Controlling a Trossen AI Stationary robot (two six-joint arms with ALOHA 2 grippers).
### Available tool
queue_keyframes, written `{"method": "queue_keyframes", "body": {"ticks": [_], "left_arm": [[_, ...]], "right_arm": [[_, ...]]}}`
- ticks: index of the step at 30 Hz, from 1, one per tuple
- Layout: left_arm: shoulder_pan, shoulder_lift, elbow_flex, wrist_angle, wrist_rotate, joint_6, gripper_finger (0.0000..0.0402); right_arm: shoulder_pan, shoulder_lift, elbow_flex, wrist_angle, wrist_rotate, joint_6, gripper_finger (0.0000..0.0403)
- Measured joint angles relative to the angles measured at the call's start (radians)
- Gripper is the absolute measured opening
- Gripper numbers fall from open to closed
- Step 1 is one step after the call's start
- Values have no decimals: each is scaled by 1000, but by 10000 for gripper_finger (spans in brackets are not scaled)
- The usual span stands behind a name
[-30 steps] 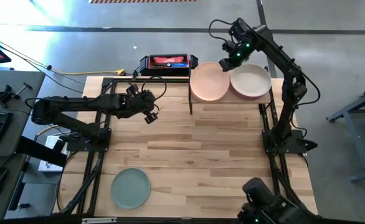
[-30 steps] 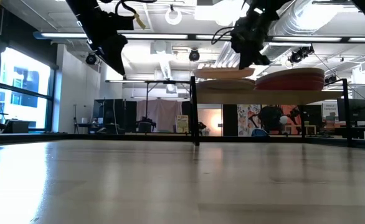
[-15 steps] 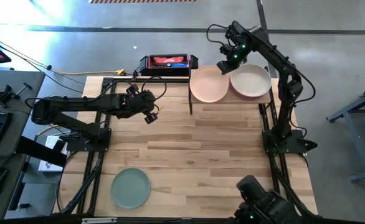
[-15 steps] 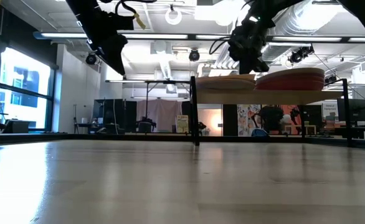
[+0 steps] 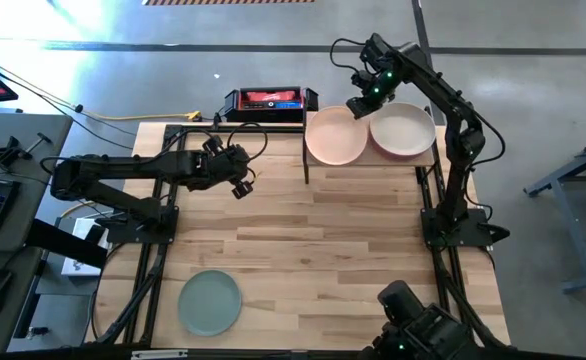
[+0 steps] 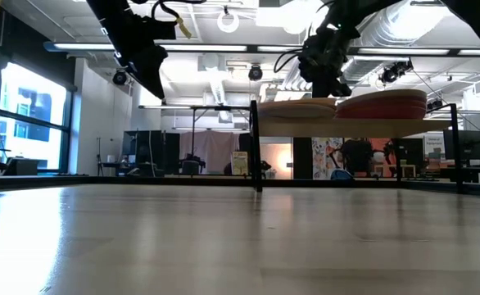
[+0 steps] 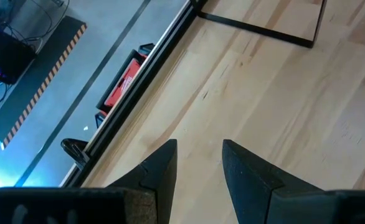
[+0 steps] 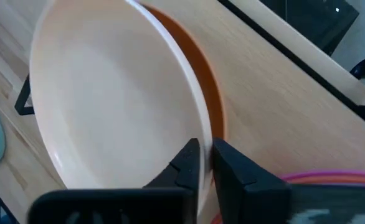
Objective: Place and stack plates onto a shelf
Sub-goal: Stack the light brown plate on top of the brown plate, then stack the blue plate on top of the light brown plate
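The shelf (image 5: 373, 158) stands at the table's far right and carries two stacks of plates. A pale pink plate (image 5: 333, 137) tops the left stack, lying on an orange-red plate (image 8: 210, 118). A cream plate (image 5: 403, 130) tops the right stack. A mint green plate (image 5: 210, 303) lies flat on the table near its left near corner. My right gripper (image 5: 362, 103) is at the pink plate's far right rim, shut on it. My left gripper (image 5: 241, 185) hovers open over the table's far left part, holding nothing. My right gripper pinches the pale pink plate's rim (image 8: 198, 134) on its far right side, one finger inside the dish and one outside. The fingers come slanting down from the far side. The plate lies about flat on the left stack, shifted a little off the orange-red plate beneath.
A red and black box (image 5: 265, 100) sits just past the table's far edge. The shelf's thin black legs (image 5: 306, 160) stand on the tabletop. Bare wood stretches between the shelf and the mint plate. The room behind shows in the low view.
My right gripper has sunk a little and shifted slightly toward the table's left. The pale pink plate has come down with it, from just above the left stack to lying on it.
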Motion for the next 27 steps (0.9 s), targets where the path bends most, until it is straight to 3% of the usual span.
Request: {"method": "queue_keyframes", "body": {"ticks": [10, 23, 27], "left_arm": [[0, 0, 0, 0, 0, 1, 117], [0, 0, 0, 0, 3, -3, 117], [0, 0, 0, -10, 129, -52, 117]], "right_arm": [[-3, 0, 5, 13, 0, 0, 101], [-29, 1, 127, -120, -2, -8, 106], [5, -1, 125, -127, -18, -33, 106]]}}
